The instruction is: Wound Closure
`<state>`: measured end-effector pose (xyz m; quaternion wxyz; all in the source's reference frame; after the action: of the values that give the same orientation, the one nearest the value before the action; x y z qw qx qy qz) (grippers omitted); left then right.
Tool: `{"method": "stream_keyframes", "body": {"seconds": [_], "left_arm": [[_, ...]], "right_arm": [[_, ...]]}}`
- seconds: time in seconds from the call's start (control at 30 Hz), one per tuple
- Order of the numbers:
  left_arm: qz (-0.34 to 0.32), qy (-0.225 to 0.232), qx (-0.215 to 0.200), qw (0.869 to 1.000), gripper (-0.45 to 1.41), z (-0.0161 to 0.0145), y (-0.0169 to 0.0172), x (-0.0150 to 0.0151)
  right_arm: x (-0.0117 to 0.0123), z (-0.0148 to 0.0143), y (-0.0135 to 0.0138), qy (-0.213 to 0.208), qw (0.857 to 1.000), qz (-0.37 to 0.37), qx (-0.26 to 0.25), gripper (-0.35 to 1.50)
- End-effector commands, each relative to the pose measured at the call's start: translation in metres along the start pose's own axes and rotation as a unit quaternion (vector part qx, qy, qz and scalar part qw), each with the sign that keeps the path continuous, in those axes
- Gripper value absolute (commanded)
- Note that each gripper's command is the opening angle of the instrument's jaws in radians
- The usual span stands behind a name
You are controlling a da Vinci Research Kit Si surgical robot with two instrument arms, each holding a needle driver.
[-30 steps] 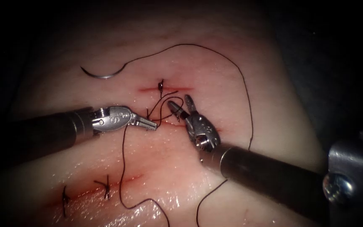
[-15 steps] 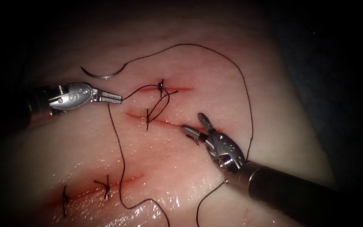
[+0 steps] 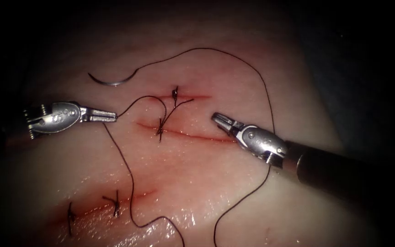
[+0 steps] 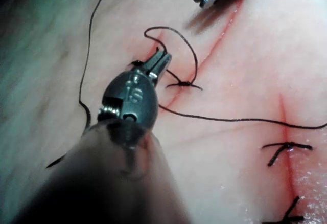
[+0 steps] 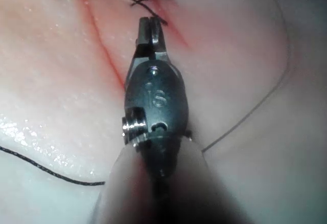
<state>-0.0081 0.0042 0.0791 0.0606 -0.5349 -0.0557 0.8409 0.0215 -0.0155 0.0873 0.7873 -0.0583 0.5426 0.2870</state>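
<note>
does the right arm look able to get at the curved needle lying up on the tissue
Probably yes: the curved steel needle lies free on the pale tissue, left of the cut, nothing covering it. The right gripper must cross the black thread.

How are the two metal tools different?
The left tool holds the thread in shut jaws; the right tool holds nothing. The left tool is left of the cut; the right tool is above its right end. Both are small silver tools. The needle lies loose on the tissue.
</note>
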Motion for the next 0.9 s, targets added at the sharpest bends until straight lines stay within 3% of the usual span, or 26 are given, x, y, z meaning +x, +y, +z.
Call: {"method": "stream_keyframes", "body": {"seconds": [0.03,0.07,0.27,0.4,0.63,0.77,0.8,0.87,0.9], "left_arm": [[0.002,-0.001,0.001,1.0,-0.45,0.0006,-0.0003,-0.0002],[0.003,-0.002,0.002,1.0,-0.45,0.0004,0.0001,-0.0002],[0.01,-0.004,0.004,1.0,-0.45,-0.0003,0.0016,-0.0007],[0.012,-0.002,0.005,1.0,-0.45,0.0,0.0022,-0.001],[0.018,-0.004,0.001,1.0,-0.45,0.0003,0.0025,-0.0012],[0.017,-0.005,-0.003,1.0,-0.45,0.0004,0.0029,-0.0013],[0.016,-0.004,-0.004,1.0,-0.45,0.0006,0.0032,-0.0014],[0.016,-0.005,-0.01,1.0,-0.45,0.0006,0.0038,-0.0016],[0.016,-0.005,-0.01,1.0,-0.45,0.0006,0.0038,-0.0016]], "right_arm": [[-0.0008,0.0026,0.0007,-0.023,1.0,-0.003,0.002,1.11],[-0.0013,0.0037,0.0012,-0.035,0.999,-0.01,0.006,1.31],[-0.0014,0.0079,0.0027,-0.089,0.99,-0.103,0.046,1.36],[-0.0013,0.0099,0.0027,-0.104,0.98,-0.155,0.075,1.26],[-0.0011,0.0126,0.002,-0.16,0.944,-0.252,0.141,0.91],[-0.0009,0.0136,0.0023,-0.179,0.931,-0.274,0.162,0.83],[-0.0009,0.0145,0.0029,-0.19,0.926,-0.279,0.172,0.76],[-0.0012,0.0148,0.0033,-0.219,0.915,-0.274,0.199,-0.35],[-0.0012,0.0148,0.0033,-0.219,0.915,-0.274,0.199,-0.35]]}}
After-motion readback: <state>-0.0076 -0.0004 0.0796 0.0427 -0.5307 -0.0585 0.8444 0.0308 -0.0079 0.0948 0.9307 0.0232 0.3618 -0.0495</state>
